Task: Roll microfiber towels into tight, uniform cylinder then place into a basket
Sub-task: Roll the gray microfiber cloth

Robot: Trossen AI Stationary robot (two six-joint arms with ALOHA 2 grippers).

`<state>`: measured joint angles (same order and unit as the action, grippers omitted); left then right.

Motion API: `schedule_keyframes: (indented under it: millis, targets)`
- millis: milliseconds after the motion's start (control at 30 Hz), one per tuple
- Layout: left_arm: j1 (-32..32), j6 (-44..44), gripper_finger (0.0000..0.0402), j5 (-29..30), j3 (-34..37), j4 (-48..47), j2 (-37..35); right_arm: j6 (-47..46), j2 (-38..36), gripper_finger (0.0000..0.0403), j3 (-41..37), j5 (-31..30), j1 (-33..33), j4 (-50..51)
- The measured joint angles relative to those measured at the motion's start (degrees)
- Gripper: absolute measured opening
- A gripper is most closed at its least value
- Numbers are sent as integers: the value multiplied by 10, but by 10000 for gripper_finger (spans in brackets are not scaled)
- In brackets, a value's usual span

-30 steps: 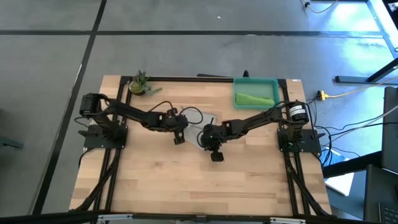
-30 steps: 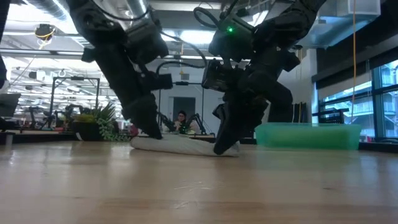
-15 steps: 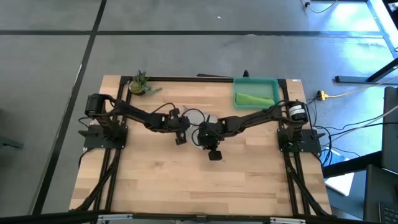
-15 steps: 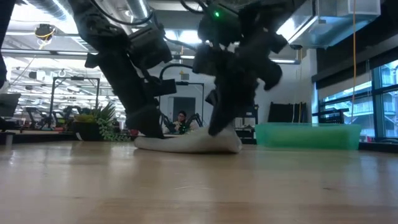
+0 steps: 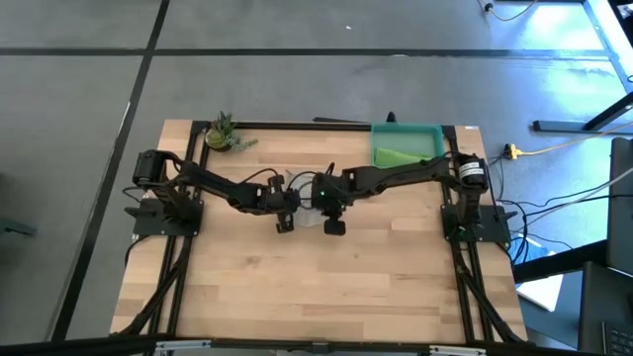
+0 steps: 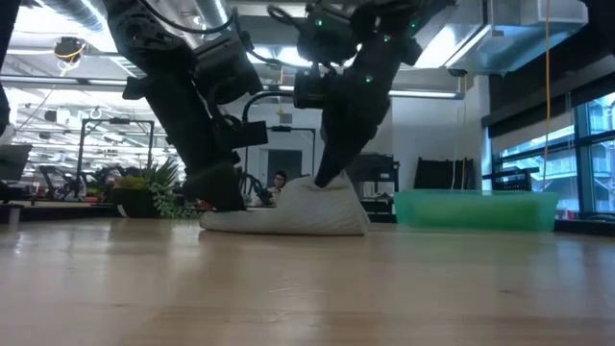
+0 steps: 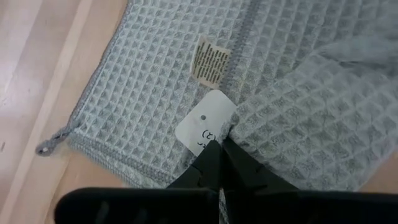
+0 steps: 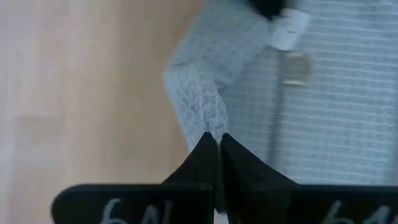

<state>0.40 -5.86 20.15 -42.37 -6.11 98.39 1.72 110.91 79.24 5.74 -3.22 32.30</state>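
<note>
Right gripper, lifted since before, and left gripper (image 7: pixel 219 149) pinch grey towel (image 7: pixel 298 112).

Room: grey floor (image 5: pixel 297 89) with dark seams; wooden desk (image 5: pixel 297 287); potted plant (image 5: pixel 222 132) at desk corner; ceiling strip lights (image 6: pixel 58 82); window (image 6: pixel 591 144); yellow cable (image 5: pixel 554 148).

One towel (image 5: pixel 309 188) lies mid-bench (image 5: pixel 297 287) between the two arms, which meet over it. The basket (image 5: pixel 435 131) sits at the far right corner with the other towel (image 5: pixel 401 156) inside it; a potted plant (image 5: pixel 222 133) stands at the far left corner.
</note>
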Motion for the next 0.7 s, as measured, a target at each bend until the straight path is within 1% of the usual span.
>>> schedule_keyframes:
  millis: [167, 333, 400, 467, 600, 700]
  targets:
    - [0, 0, 0, -3, 0, 0, 0, 0, 1, 8, -1, -1, -36, -5]
    - [0, 0, 0, 1, 0, 0, 1, -2, 1, 8, -37, 1, -68, -14]
    - [-1, 0, 0, 8, 1, 0, -2, -3, 1, 8, -55, 10, -76, -25]
    - [-2, 0, 0, 13, 3, -6, -12, -6, 2, 8, -67, 22, -81, -30]
    - [-2, 1, 0, 14, 6, -24, -44, -4, 2, 8, -91, 25, -87, -60]
    - [-5, 2, 0, 46, 6, -24, -69, 1, 2, 8, -96, 24, -91, -63]
